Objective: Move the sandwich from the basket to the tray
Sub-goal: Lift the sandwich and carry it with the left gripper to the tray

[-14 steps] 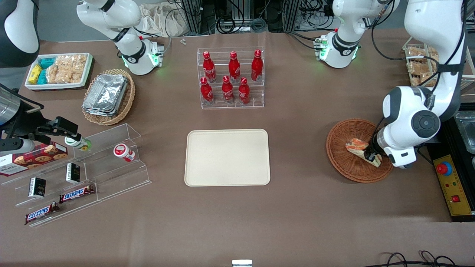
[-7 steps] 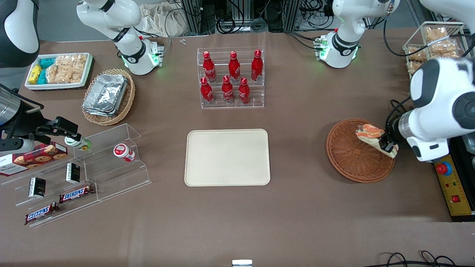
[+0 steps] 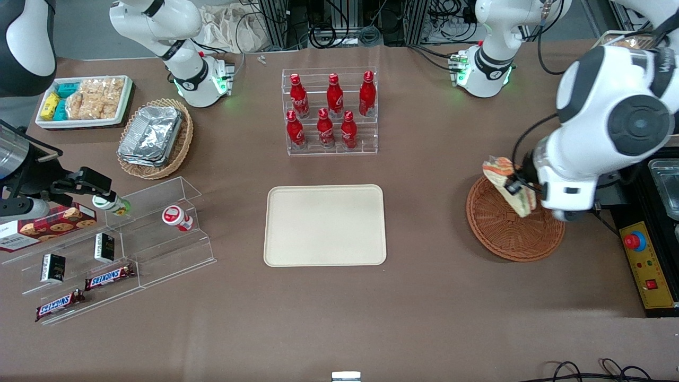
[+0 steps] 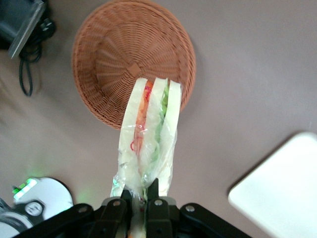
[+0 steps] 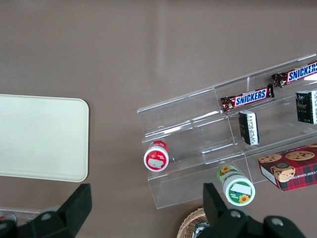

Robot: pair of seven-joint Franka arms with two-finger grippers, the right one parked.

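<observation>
My left gripper (image 3: pixel 515 184) is shut on the wrapped sandwich (image 3: pixel 508 180), a pale bread wedge with orange and green layers, and holds it in the air above the rim of the reddish-brown wicker basket (image 3: pixel 501 233). In the left wrist view the gripper (image 4: pixel 140 194) pinches the sandwich (image 4: pixel 148 136) by its narrow end, and the basket (image 4: pixel 111 64) below it holds nothing. The cream tray (image 3: pixel 325 225) lies bare at the table's middle, toward the parked arm from the basket; its corner shows in the left wrist view (image 4: pixel 282 188).
A clear rack of red bottles (image 3: pixel 330 111) stands farther from the front camera than the tray. A tan basket of foil containers (image 3: pixel 154 137), a white snack tray (image 3: pixel 85 101) and clear shelves with snacks (image 3: pixel 116 249) lie toward the parked arm's end. A yellow control box (image 3: pixel 648 265) sits beside the basket.
My gripper has lifted the sandwich out of the basket and carried it up and toward the tray's side of the basket's rim. The basket has stayed in place.
</observation>
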